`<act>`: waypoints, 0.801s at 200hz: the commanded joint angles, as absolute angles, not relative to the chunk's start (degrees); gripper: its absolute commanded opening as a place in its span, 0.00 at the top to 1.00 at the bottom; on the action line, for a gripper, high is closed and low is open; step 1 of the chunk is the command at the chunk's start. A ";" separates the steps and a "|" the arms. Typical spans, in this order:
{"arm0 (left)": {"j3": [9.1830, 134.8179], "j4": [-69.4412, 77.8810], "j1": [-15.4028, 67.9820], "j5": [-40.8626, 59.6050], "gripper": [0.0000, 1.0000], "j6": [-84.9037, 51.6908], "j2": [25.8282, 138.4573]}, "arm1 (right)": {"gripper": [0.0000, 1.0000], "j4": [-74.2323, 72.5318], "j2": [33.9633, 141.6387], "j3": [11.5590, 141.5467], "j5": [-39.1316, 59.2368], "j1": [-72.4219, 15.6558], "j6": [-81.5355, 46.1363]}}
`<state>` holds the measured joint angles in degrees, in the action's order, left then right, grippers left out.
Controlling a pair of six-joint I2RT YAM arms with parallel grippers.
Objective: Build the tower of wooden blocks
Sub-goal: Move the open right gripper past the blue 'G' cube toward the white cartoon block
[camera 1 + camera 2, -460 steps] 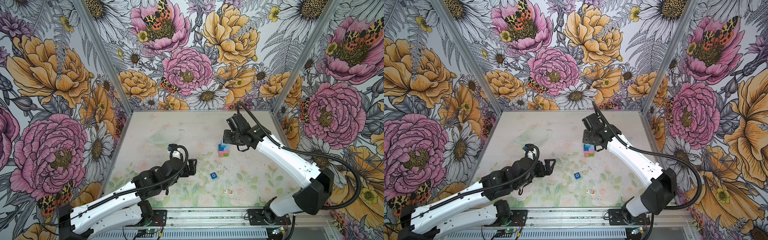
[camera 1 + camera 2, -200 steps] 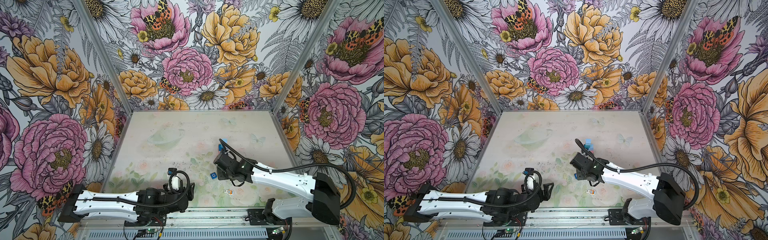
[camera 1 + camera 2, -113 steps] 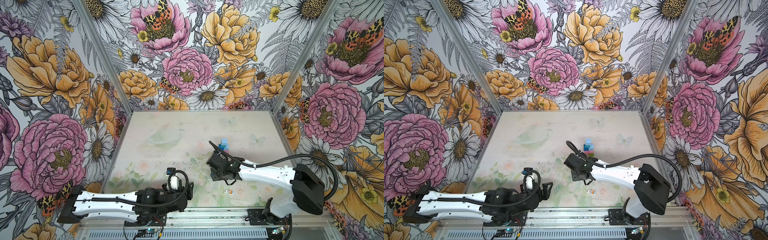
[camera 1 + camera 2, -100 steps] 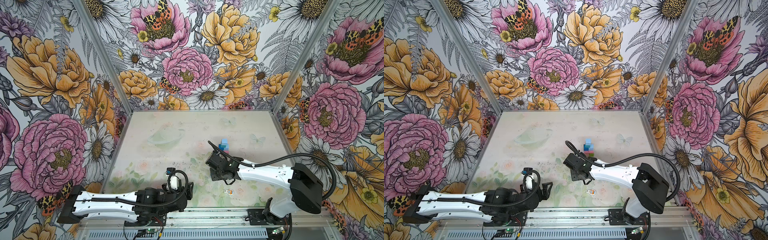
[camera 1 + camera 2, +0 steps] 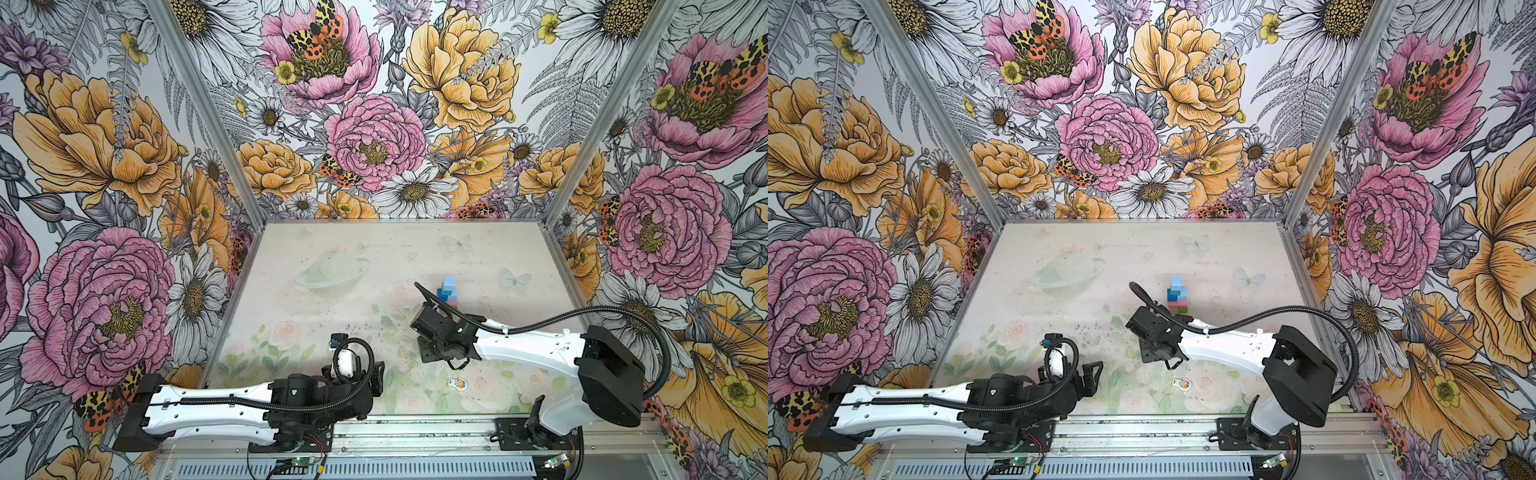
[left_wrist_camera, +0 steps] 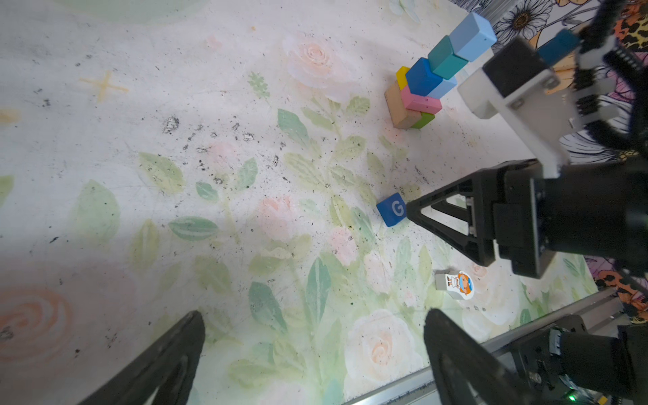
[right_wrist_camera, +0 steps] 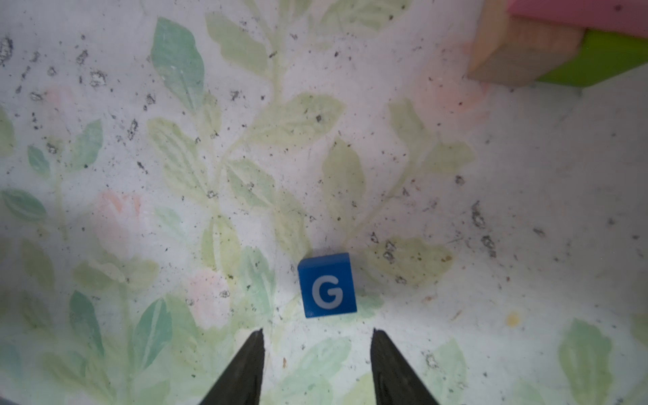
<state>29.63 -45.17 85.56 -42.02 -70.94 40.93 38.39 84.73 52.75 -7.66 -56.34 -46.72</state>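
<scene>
The G cube (image 7: 327, 285) is seen lying on the table (image 5: 332, 257), just ahead of the right gripper (image 7: 317, 333), whose jaws are parted and empty. The tower (image 5: 1177, 296), topped by a light blue cube (image 5: 1176, 283), is stood farther off, right of centre. The left gripper (image 6: 312, 315) is held wide apart and empty at the near left.
</scene>
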 commanded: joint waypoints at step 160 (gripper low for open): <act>32.30 -45.64 84.50 -41.86 0.01 -67.76 42.11 | 0.30 36.52 63.71 30.90 0.24 -58.06 -55.02</act>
<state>31.20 -45.21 84.88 -42.00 -68.62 42.61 40.32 63.88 31.18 -1.58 -56.88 -53.78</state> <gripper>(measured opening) 0.987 0.701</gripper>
